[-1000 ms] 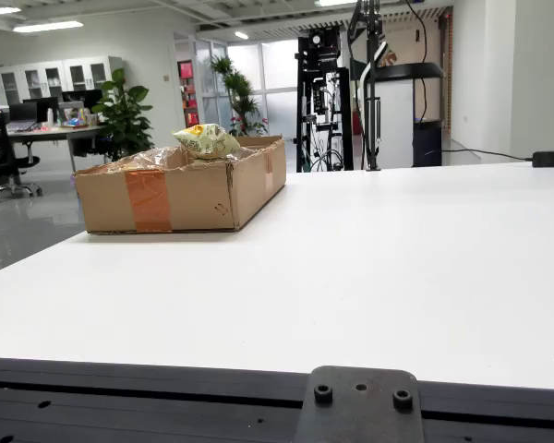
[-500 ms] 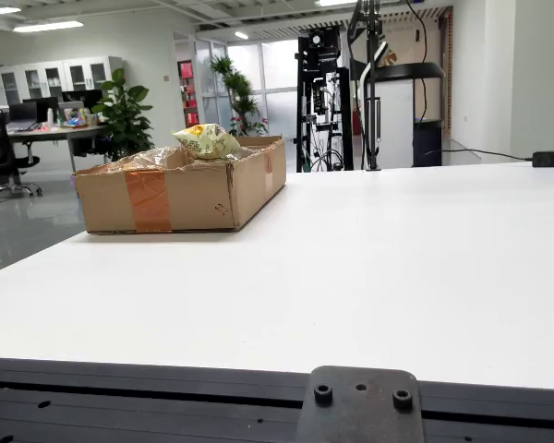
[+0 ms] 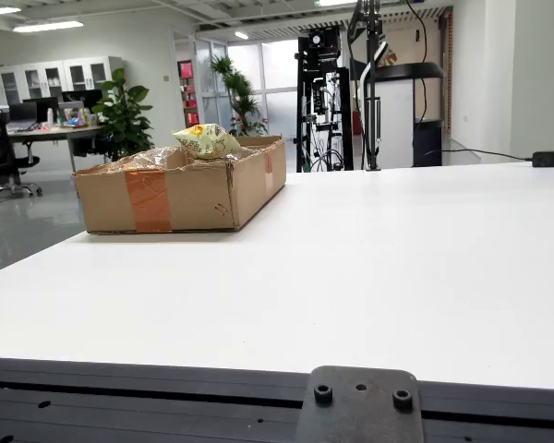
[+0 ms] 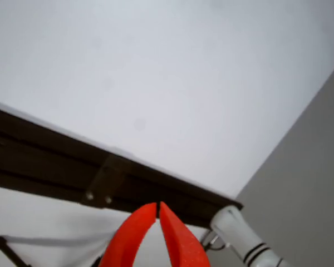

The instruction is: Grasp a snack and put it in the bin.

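Sitting in the cardboard box (image 3: 180, 192) near the desk's (image 3: 397, 268) far left corner is the yellow snack bag (image 3: 206, 140). The red gripper (image 4: 157, 210) has its fingertips pressed together, holding nothing.

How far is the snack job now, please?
Done: a yellow snack bag already lies in the cardboard box. In hand: nothing; the red tool is shut and empty over the table edge. Left: no other snack shows on the white table.
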Tool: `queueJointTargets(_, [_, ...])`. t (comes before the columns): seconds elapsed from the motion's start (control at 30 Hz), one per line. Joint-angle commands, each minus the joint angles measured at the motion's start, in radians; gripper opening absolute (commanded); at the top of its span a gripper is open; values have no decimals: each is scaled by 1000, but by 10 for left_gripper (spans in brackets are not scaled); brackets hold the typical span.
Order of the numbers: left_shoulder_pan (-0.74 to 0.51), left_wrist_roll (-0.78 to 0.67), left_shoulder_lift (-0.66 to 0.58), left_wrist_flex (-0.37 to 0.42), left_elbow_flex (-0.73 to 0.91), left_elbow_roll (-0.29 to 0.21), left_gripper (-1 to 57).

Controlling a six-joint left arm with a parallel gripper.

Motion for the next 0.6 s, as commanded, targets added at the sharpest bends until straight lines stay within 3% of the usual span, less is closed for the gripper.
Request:
queueJointTargets(0.03, [8, 7, 1, 10, -2, 1, 0])
queueJointTargets(0.6, [38, -8, 1, 13, -2, 1, 3])
